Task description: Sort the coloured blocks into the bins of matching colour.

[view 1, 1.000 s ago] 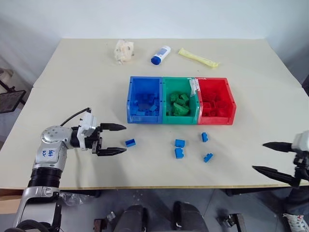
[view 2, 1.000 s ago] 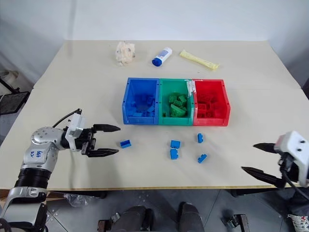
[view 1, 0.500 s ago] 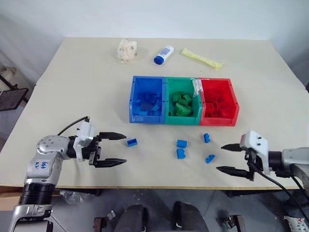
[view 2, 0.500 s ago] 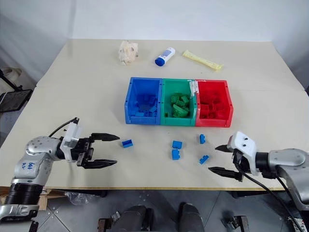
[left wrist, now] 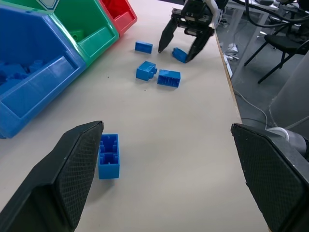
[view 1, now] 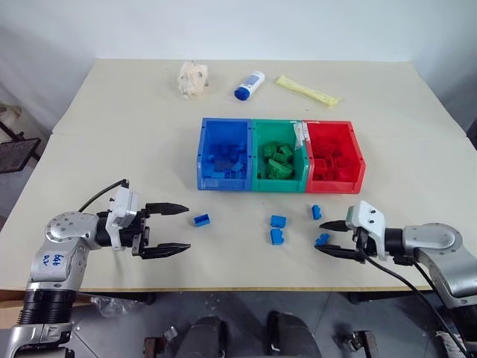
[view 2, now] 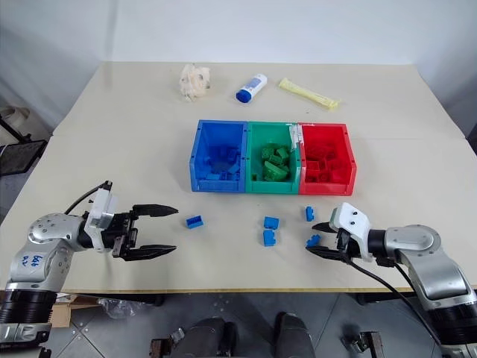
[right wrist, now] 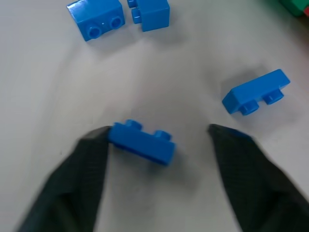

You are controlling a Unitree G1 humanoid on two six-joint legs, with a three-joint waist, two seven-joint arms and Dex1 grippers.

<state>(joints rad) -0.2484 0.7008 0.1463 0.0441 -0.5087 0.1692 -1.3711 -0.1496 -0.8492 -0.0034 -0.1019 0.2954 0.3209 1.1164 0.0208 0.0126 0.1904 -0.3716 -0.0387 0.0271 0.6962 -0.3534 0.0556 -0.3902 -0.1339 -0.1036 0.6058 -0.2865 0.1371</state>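
Observation:
Several small blue blocks lie loose in front of the bins. The blue bin (view 1: pixel 200 160), green bin (view 1: pixel 256 165) and red bin (view 1: pixel 361 162) stand joined in a row, each holding blocks of its own colour. My right gripper (view 1: pixel 325 238) straddles the rightmost blue block (right wrist: pixel 142 141). One finger touches its end and the other stands apart from it. Nearby lie another block (view 1: pixel 316 212) and a pair of blocks (view 1: pixel 277 228). My left gripper (view 1: pixel 186 227) is open and empty, just left of a lone blue block (view 1: pixel 200 220).
At the table's far side lie a crumpled wrapper (view 1: pixel 192 77), a white bottle with a blue cap (view 1: pixel 249 84) and a yellow packet (view 1: pixel 306 89). The table's front edge (view 1: pixel 238 288) runs just below both grippers.
My right arm has swung in from the right edge and down to the rightmost blue block, its jaws narrowing around it. My left gripper has drawn back slightly from the lone block.

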